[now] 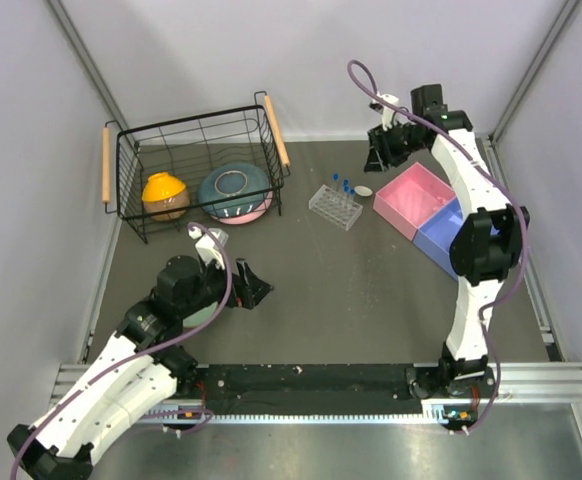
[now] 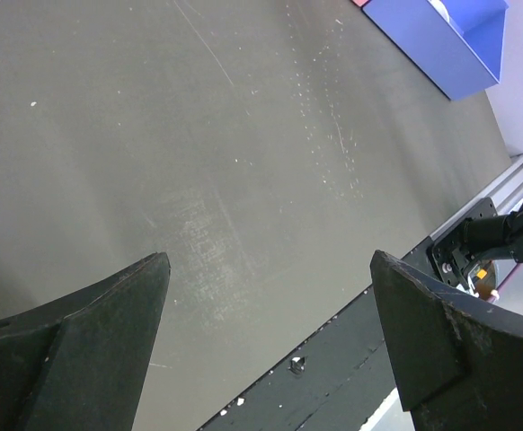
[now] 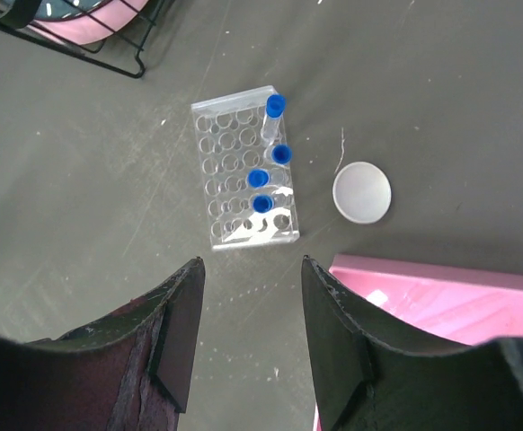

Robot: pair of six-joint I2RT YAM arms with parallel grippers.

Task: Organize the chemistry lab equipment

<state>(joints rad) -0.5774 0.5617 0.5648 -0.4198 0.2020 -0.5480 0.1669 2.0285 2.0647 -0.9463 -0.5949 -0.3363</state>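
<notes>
A clear tube rack (image 1: 334, 206) stands at the back middle of the table, with several blue-capped tubes (image 1: 341, 185) upright in it. In the right wrist view the rack (image 3: 234, 180) lies just ahead of my fingers, its tubes (image 3: 281, 153) in two rows. One small white round cup (image 3: 362, 191) sits on the table right of the rack (image 1: 364, 190). My right gripper (image 3: 250, 262) is open and empty, above and behind the rack (image 1: 383, 150). My left gripper (image 2: 268, 260) is open and empty over bare table near the front left (image 1: 256, 290). No pipettes show.
A pink tray (image 1: 414, 200) and a blue tray (image 1: 439, 238) sit right of the rack. A black wire basket (image 1: 196, 170) at the back left holds an orange bowl (image 1: 165, 195) and a blue bowl (image 1: 235, 190). The table's front rail (image 2: 351, 359) lies at the lower right of the left wrist view.
</notes>
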